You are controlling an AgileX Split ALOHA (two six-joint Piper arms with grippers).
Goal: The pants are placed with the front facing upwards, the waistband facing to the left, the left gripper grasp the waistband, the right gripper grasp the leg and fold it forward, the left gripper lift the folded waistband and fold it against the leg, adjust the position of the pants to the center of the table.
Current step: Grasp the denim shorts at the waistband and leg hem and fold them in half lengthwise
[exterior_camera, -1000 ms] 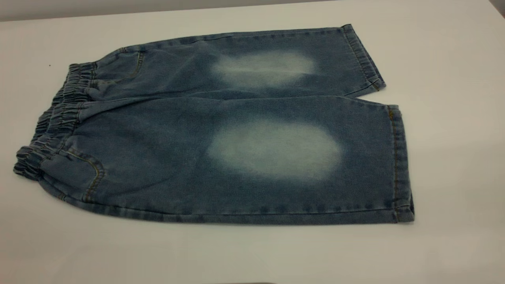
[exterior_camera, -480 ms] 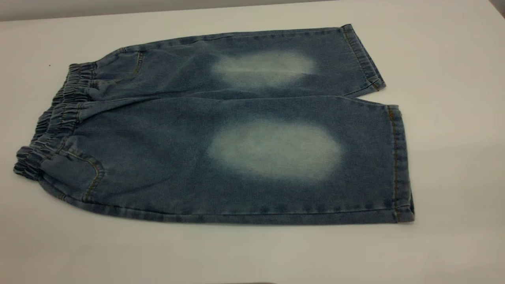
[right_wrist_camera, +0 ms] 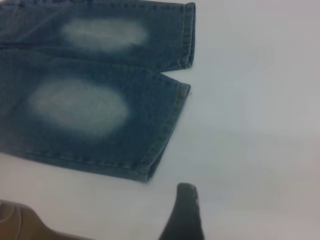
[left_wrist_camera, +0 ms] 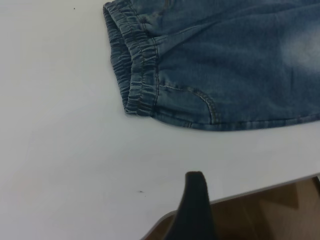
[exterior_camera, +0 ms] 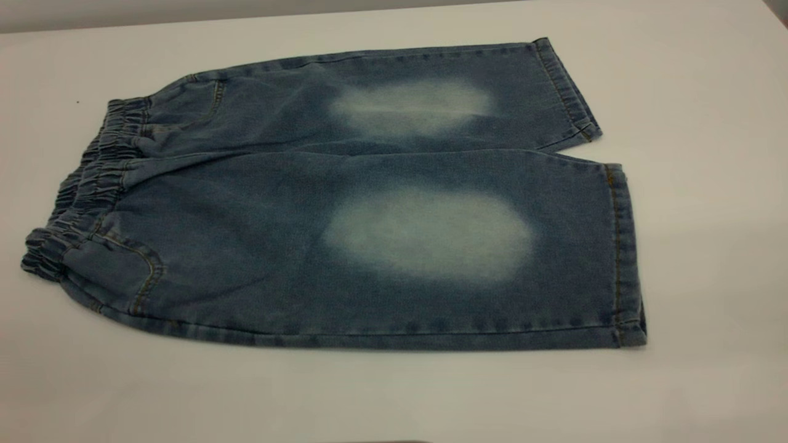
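Both black tapered claws, left gripper (left_wrist_camera: 196, 200) near the gathered elastic waistband (exterior_camera: 80, 184) and right gripper (right_wrist_camera: 184, 212) near the cuffed leg (exterior_camera: 443, 246), are waiting off-cloth, both open; I am finding the blue denim pants (exterior_camera: 345, 203) unchanged, lying flat on the white table (exterior_camera: 708, 184), folding unstarted.

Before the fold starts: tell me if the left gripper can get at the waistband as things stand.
Probably yes. In the left wrist view the left gripper is over bare table near the edge, apart from the waistband, with nothing between them. The pants lie flat, waistband end exposed.
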